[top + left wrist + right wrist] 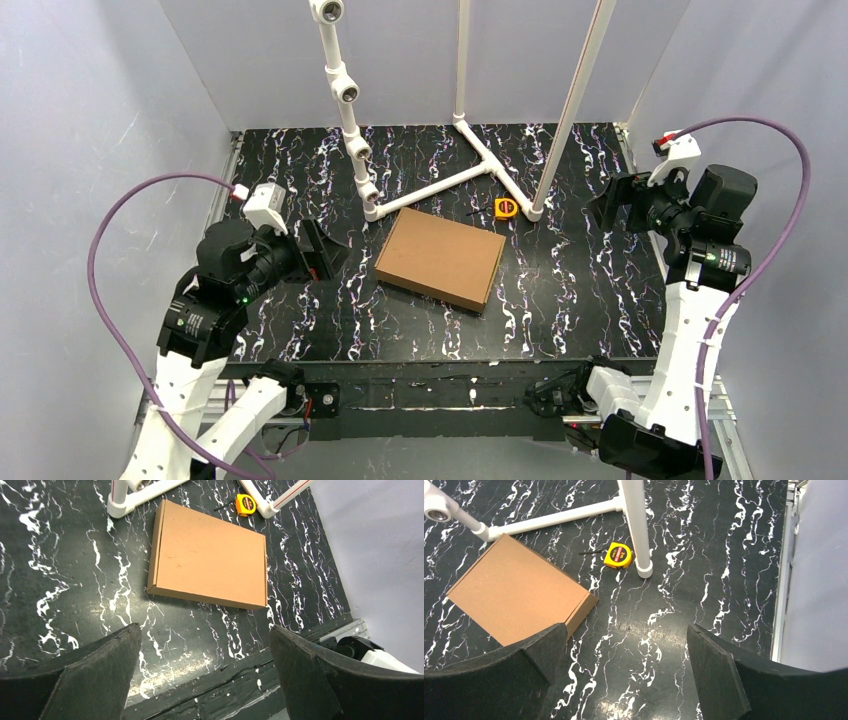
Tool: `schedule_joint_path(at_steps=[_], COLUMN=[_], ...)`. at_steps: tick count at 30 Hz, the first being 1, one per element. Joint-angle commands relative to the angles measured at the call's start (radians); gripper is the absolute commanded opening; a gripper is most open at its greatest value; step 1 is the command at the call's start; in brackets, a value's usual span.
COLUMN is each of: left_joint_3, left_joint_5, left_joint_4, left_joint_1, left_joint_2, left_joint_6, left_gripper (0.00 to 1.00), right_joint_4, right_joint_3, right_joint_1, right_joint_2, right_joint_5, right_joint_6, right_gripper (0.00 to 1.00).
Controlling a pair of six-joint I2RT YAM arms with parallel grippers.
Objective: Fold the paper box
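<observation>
The paper box (441, 258) is a shallow brown cardboard mailer. It lies closed and flat on the black marbled table, near the middle. It also shows in the left wrist view (207, 560) and in the right wrist view (519, 595). My left gripper (318, 250) hangs open and empty to the left of the box, apart from it; in its own view it (205, 635) shows only table between its fingers. My right gripper (612, 203) hangs open and empty to the right of the box; in its own view it (624, 635) is over bare table.
A white PVC pipe frame (440, 150) stands behind the box, its foot close to the box's back left corner. A yellow tape measure (507, 208) lies by the box's back right corner. Grey walls close in the left, right and back sides.
</observation>
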Motion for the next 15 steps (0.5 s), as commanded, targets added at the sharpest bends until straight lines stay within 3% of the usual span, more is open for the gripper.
schedule_joint_path(at_steps=[1, 15], left_joint_3=[0.092, 0.09], left_joint_5=[-0.033, -0.085], left_joint_4=[-0.052, -0.073], left_joint_1=[0.006, -0.003], left_joint_2=[0.019, 0.017], left_joint_6=[0.112, 0.16], left_gripper=[0.98, 0.98], right_joint_4=[0.018, 0.027], right_joint_3=[0.057, 0.075], right_joint_1=[-0.047, -0.11], right_joint_2=[-0.012, 0.004], right_joint_5=[-0.043, -0.172], right_joint_6=[0.013, -0.01], right_gripper=[0.98, 0.98])
